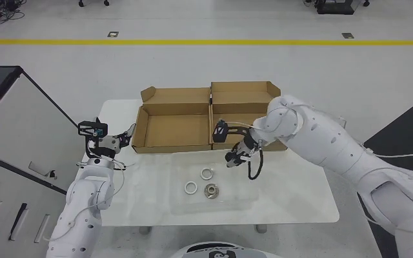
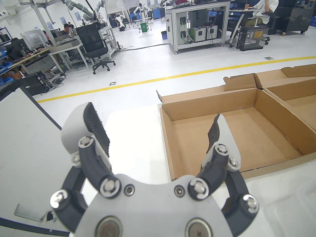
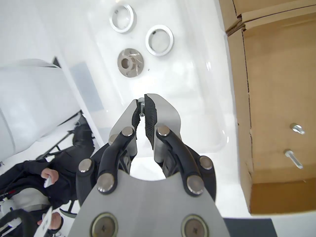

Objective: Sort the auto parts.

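Near the middle of the right wrist frame, the right gripper (image 3: 142, 100) is clamped on a small bolt (image 3: 141, 108) at its pad tips, over the clear tray (image 3: 197, 92). So slight a hold may let the bolt slip short of the cardboard box (image 3: 271, 87) at right. The left gripper (image 2: 153, 113) stands spread apart.

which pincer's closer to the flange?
Right. Right pincer, shut on a bolt, hangs over the tray close to the flange; left pincer is open by the empty box's outer end.

2 silver rings (image 3: 111, 22), 1 flanged hub (image 3: 136, 63) flat in clear tray (image 3: 217, 146); 2 bolts (image 3: 293, 159) in cardboard box (image 3: 271, 99); 1 bolt (image 3: 141, 107) pinched in right gripper (image 3: 141, 99).
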Tool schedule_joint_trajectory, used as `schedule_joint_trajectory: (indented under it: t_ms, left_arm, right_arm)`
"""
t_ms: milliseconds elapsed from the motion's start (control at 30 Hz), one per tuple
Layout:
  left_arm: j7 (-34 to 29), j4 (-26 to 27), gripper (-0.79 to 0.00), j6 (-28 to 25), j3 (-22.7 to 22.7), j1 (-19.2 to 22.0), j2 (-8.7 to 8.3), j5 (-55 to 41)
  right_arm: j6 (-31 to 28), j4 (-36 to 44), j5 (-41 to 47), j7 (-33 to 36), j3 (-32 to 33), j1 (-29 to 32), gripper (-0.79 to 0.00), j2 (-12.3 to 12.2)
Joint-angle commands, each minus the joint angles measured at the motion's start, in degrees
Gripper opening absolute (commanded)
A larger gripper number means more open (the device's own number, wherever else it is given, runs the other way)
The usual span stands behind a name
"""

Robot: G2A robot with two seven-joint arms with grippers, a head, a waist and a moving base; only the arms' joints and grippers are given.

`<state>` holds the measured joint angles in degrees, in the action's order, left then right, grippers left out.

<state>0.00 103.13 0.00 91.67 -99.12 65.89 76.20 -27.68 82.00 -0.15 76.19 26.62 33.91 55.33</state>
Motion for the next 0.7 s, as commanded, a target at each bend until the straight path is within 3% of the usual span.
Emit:
schedule_joint_trajectory:
  t_ms: [0,233,667]
  left_arm:
    - [0.0,0.0,0.000,0.0,0.0,0.0,0.00,0.0]
    - [0.0,0.0,0.000,0.0,0.0,0.0,0.00,0.0]
    - [0.0,0.0,0.000,0.0,0.0,0.0,0.00,0.0]
  right_arm:
    - [-2.2,-0.9,5.5,-1.8,2.3,1.7,-0.785,-1.2]
    - [-8.3,-0.7,22.4,-7.9,3.6,5.0,-0.785,-3.0]
    - [-18.3,4.6,46.2,-17.9,-1.1,1.1,-0.785,-0.9]
